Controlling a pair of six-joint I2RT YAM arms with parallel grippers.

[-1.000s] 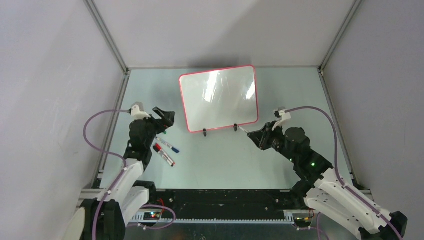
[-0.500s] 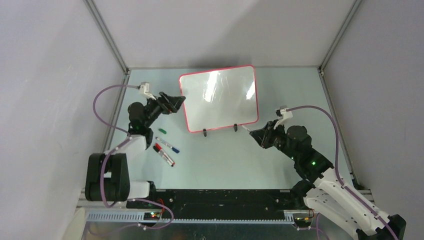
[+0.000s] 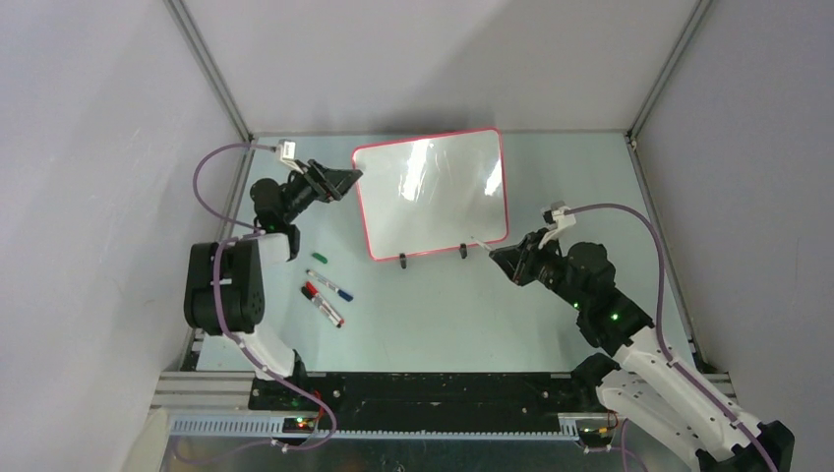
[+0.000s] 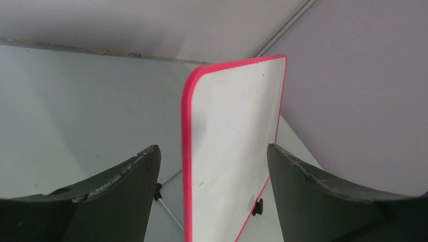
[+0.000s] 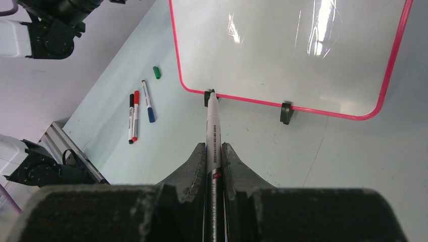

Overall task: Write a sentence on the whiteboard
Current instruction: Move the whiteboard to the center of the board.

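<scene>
Gripping: our right gripper (image 5: 213, 151) clamps a marker (image 5: 212, 123) near the whiteboard (image 5: 287, 45).
Left gripper (image 4: 212, 151): fingers (image 4: 121, 186) spread beside its left edge.

No legible text; dark print line along marker (image 5: 212, 136) barrel, too blurred to read.

Loose items on the table (image 3: 443, 305)
Green cap (image 5: 157, 72) lies alone; blue-capped marker (image 5: 148, 101) is near the red-capped marker (image 5: 136, 115) and black-capped marker (image 5: 130, 118), lying side by side.
</scene>
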